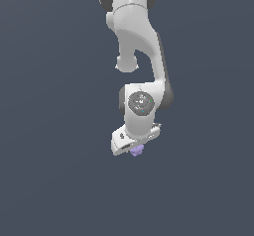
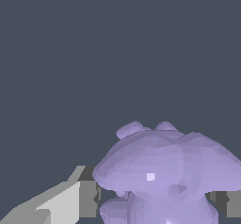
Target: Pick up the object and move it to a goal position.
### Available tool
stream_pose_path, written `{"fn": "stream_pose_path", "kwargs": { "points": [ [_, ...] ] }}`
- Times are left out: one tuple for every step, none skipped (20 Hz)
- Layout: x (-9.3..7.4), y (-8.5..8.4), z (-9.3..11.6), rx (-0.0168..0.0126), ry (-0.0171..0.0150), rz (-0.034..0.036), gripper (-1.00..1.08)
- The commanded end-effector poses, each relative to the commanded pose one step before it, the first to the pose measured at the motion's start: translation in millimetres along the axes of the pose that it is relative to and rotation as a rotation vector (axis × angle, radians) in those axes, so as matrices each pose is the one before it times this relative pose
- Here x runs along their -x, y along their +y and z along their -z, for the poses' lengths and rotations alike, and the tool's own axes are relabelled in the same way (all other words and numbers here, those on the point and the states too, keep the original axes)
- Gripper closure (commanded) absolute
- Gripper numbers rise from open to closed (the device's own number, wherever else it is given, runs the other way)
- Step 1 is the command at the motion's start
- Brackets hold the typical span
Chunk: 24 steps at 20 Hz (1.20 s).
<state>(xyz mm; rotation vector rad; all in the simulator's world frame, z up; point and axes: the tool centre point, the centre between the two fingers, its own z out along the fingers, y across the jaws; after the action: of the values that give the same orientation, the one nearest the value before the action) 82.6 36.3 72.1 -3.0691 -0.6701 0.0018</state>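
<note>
The object [image 1: 137,150] is a small pale purple knobbly clump, peeking out just under the white hand of my arm in the exterior view. Most of it is hidden by the hand there. In the wrist view the object [image 2: 164,171] fills the space between my two fingers, one grey-white finger [image 2: 70,199] on one side and a sliver of the other finger [image 2: 230,203] on the far side. My gripper [image 2: 155,202] is shut on the object, and the gripper [image 1: 135,149] points downward.
Only a plain dark grey-blue surface [image 1: 49,180] shows around the arm. The white arm [image 1: 141,46] comes down from the top of the exterior view.
</note>
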Motion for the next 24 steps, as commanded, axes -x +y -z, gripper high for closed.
{"fn": "stream_pose_path", "kwargs": {
  "points": [
    [3.39,-2.84,9.81,0.00072,0.00072,-0.00006,1.08],
    [1.85,-1.5,4.71,0.0,0.0,0.0,1.08],
    [2.03,-1.65,5.16,0.0,0.0,0.0,1.08],
    [2.2,-1.79,5.63,0.0,0.0,0.0,1.08],
    [2.39,-1.94,6.1,0.0,0.0,0.0,1.08],
    [2.53,-2.21,6.59,0.00045,-0.00016,0.00011,1.08],
    [2.76,-2.25,7.08,0.0,0.0,0.0,1.08],
    [2.95,-2.4,7.58,0.0,0.0,0.0,1.08],
    [3.15,-2.57,8.11,0.0,0.0,0.0,1.08],
    [3.33,-2.72,8.6,0.0,0.0,0.0,1.08],
    [3.35,-2.89,8.77,0.00044,-0.00018,0.0001,1.08],
    [3.42,-2.8,8.89,0.0,0.0,0.0,1.08],
    [3.46,-2.83,8.99,0.0,0.0,0.0,1.08],
    [3.49,-2.86,9.1,0.0,0.0,0.0,1.08],
    [3.46,-3.05,9.21,0.00044,-0.00017,0.00013,1.08],
    [3.55,-2.93,9.34,0.0,0.0,0.0,1.08],
    [3.59,-2.96,9.47,0.0,0.0,0.0,1.08],
    [3.63,-3.0,9.6,0.0,0.0,0.0,1.08],
    [3.67,-3.05,9.74,0.0,0.0,0.0,1.08],
    [3.71,-3.09,9.9,0.0,0.0,0.0,1.08],
    [3.75,-3.14,10.07,0.0,0.0,0.0,1.08],
    [3.8,-3.19,10.25,0.0,0.0,0.0,1.08],
    [3.86,-3.25,10.45,0.0,0.0,0.0,1.08],
    [3.92,-3.32,10.67,0.0,0.0,0.0,1.08]
  ]
}}
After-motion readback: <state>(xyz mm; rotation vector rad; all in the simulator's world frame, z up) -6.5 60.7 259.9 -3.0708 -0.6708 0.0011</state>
